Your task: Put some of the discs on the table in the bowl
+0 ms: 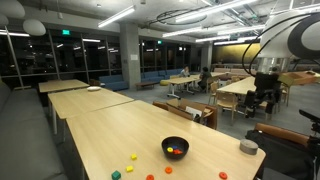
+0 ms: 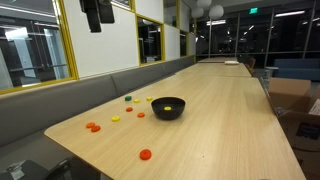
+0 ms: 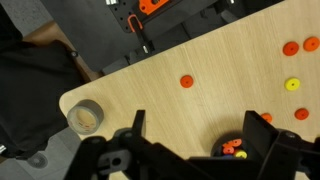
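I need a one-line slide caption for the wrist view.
Open gripper over the table; bowl holds a few discs, others lie loose, grey tape roll at the corner.

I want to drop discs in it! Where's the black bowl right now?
In both exterior views the black bowl sits on the light-wood table, with coloured discs scattered on the tabletop beside it and a few inside.

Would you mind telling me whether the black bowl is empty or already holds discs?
Not empty. Orange and yellow discs show inside the bowl in an exterior view; more lie loose on the table.
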Robot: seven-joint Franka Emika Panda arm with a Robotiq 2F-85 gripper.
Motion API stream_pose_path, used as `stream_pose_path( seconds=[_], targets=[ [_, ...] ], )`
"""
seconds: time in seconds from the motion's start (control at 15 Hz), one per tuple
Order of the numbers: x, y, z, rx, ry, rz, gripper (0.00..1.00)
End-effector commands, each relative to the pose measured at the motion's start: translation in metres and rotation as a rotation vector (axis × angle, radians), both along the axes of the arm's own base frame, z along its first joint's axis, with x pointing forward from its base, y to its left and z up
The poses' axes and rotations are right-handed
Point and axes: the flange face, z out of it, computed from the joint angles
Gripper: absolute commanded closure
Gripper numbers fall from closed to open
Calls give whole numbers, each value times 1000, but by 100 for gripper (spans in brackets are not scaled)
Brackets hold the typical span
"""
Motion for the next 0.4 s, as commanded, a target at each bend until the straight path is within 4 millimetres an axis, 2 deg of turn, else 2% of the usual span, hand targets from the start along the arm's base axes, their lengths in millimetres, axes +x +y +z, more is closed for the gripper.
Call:
stream_pose_path(
  seconds=[0.0,0.13,0.33],
  targets=[
    [-8,-2,3,3,-8,-8,0],
    [-16,-3,5,8,-24,-13,0],
    [-17,-3,4,9,-25,-14,0]
  ],
)
